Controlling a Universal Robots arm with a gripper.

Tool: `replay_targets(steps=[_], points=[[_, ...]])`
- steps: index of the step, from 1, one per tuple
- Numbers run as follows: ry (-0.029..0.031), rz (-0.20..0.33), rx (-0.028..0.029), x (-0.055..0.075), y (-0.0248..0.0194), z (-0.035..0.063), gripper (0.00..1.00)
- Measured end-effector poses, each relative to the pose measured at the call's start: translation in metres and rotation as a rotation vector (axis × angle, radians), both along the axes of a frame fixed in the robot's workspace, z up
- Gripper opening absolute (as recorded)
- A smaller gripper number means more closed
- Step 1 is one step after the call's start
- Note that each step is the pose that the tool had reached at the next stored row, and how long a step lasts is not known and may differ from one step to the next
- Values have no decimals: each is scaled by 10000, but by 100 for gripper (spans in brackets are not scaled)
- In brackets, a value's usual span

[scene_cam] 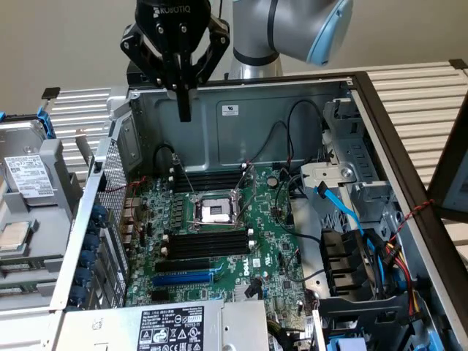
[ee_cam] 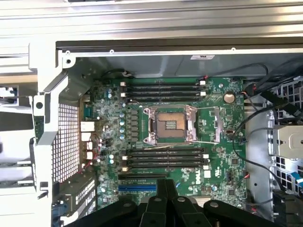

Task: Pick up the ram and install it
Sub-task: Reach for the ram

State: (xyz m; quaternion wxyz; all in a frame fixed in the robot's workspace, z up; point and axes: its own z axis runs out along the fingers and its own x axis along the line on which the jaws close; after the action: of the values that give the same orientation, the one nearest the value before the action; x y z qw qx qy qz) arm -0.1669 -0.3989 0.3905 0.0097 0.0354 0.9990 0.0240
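My gripper (scene_cam: 184, 108) hangs shut above the inside of the open computer case (scene_cam: 241, 117), its black fingers pressed together and pointing down with nothing seen between them. In the wrist view the gripper (ee_cam: 165, 189) looks down on the green motherboard (ee_cam: 218, 161). Several black memory slots (ee_cam: 163, 87) lie on one side of the open CPU socket (ee_cam: 170, 124), and several more (ee_cam: 165, 158) on the other. The exterior view shows the same socket (scene_cam: 216, 212) and slot banks (scene_cam: 208, 179) (scene_cam: 205, 245). The ram is out of view.
A blue expansion slot (scene_cam: 183, 278) lies near the labelled power supply (scene_cam: 172, 325). A blue data cable (scene_cam: 344, 212), black wires and a drive cage (scene_cam: 344, 183) crowd the exterior view's right. A drive assembly (scene_cam: 29, 183) sits outside the case at the left.
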Motion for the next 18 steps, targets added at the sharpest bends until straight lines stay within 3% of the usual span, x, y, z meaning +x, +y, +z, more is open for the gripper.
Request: replay_targets(steps=[7,14,18], points=[[69,1,1,-318,0,-14,10],[276,0,0,-637,2,-49,10],[364,0,1,-818,4,-75,10]])
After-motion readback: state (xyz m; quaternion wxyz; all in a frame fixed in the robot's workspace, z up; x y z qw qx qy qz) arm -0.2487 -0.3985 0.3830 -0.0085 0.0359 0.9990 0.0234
